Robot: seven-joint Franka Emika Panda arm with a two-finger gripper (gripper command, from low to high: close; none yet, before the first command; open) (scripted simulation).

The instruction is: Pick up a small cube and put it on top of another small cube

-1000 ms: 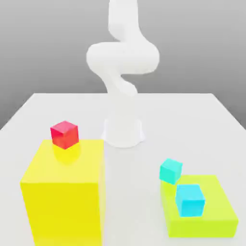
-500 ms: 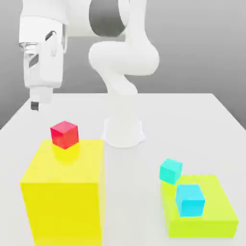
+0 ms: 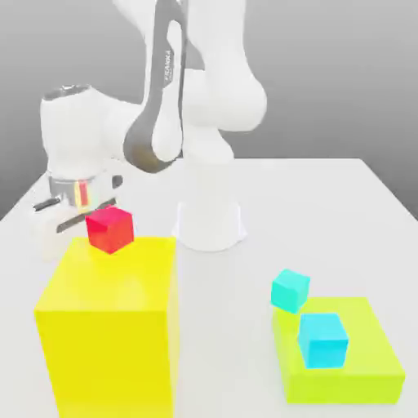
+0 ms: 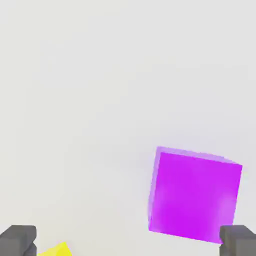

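The gripper (image 4: 128, 241) is standing released, its two dark fingertips (image 4: 17, 240) spread wide with nothing clasped between them. In the exterior view the gripper (image 3: 57, 222) is hanging low over the white table (image 3: 326, 204), pointing down, just behind the yellow block (image 3: 110, 326).

Closest to the hand, a purple cube (image 4: 195, 195) is lying on the table (image 4: 100, 75) beneath it. It is sitting off-centre from the gap, close by one fingertip and turned slightly askew to the line between the fingers. By the other fingertip, a corner of the yellow block (image 4: 56, 249) is edging in.

The block is standing tall right beside the hand and crowding that side of it. A red cube (image 3: 109, 228) is resting on the block's top at the edge nearest the hand, right next to the wrist.

Farther off, the arm's own base (image 3: 211, 224) is rising from the table, and its grey-banded links are looping over the hand from that side.

Farthest from the hand, well apart across the table, a low green slab (image 3: 367, 367) is carrying one cyan cube (image 3: 322, 340). A second cyan cube (image 3: 290, 290) is sitting tilted at the slab's corner.
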